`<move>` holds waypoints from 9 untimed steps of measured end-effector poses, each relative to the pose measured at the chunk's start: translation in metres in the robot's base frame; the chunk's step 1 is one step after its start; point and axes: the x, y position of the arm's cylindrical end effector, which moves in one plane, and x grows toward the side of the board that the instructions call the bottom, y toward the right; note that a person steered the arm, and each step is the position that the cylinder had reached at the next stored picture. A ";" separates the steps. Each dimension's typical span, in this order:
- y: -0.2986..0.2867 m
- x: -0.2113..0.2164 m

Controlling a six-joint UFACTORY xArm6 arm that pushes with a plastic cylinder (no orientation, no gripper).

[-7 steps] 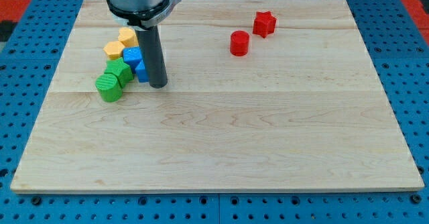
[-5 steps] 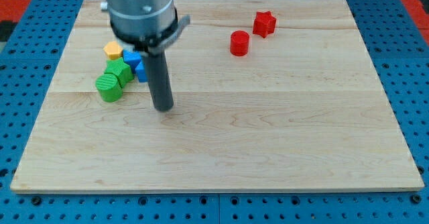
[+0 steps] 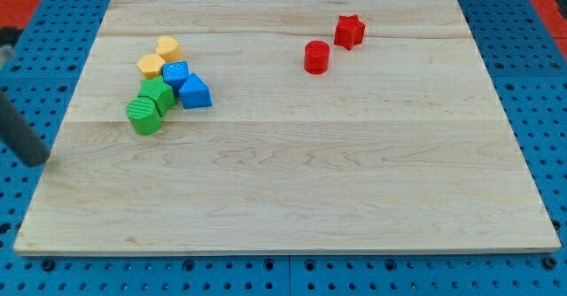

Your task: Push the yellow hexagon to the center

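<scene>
The yellow hexagon (image 3: 151,66) lies at the upper left of the wooden board (image 3: 292,181), in a tight cluster. A second yellow block (image 3: 169,48) touches it above right. A blue block (image 3: 175,74) and a blue triangle (image 3: 195,93) sit to its right. A green block (image 3: 158,93) and a green cylinder (image 3: 143,116) sit below it. My rod shows blurred at the view's left edge. My tip (image 3: 37,161) is off the board's left edge, well left of and below the cluster, touching no block.
A red cylinder (image 3: 316,57) and a red star (image 3: 349,31) lie apart at the upper right of the board. Blue pegboard (image 3: 18,207) surrounds the board on all sides.
The rod has swept from beside the blue blocks down and far left, off the board's left edge. The blocks have not moved; the second yellow block and blue triangle are uncovered.
</scene>
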 end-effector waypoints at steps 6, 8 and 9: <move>0.112 -0.164; 0.152 -0.181; 0.157 -0.180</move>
